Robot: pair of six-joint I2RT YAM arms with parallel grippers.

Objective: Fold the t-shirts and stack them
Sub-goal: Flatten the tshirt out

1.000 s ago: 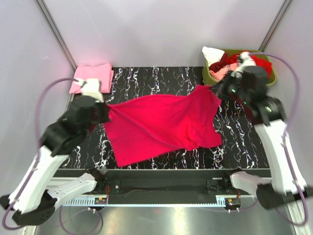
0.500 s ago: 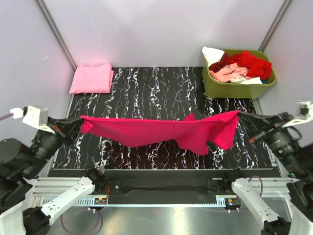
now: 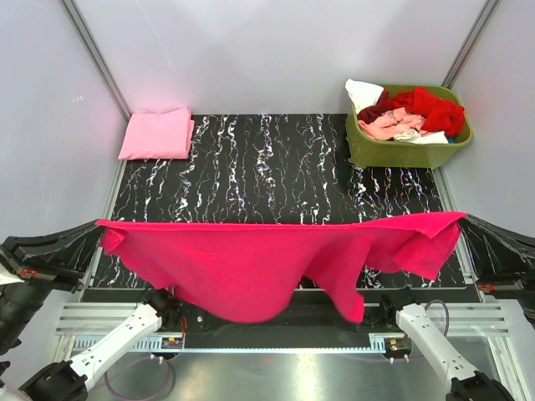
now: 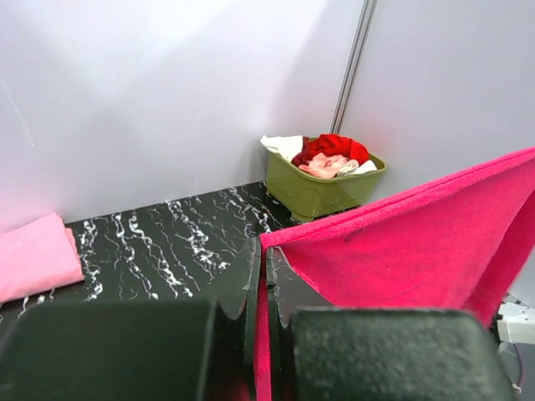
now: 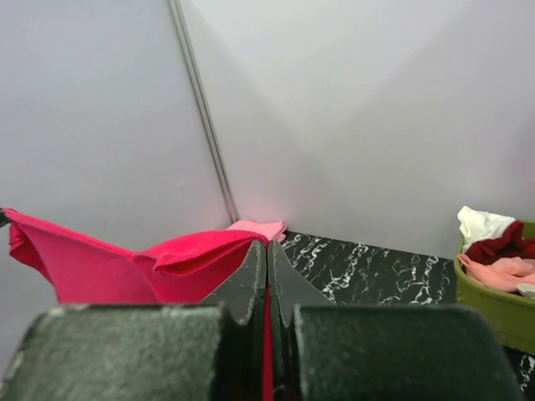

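Hanging spread between the left tool [image 4: 266, 261] and right tool [image 5: 267, 263], each clenched on a corner, the magenta t-shirt [image 3: 242, 267] is unfolded over the near edge of the counter [image 3: 276, 167] — one light pink t-shirt [image 3: 156, 134] lies folded, other t-shirts [image 3: 422, 107] wait in the basket [image 3: 401, 154].

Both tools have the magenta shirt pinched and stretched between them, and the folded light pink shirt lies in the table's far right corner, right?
Not quite. The folded light pink shirt lies in the far left corner, as the top external view shows. The rest stands: the left tool and right tool pinch the magenta shirt stretched between them.
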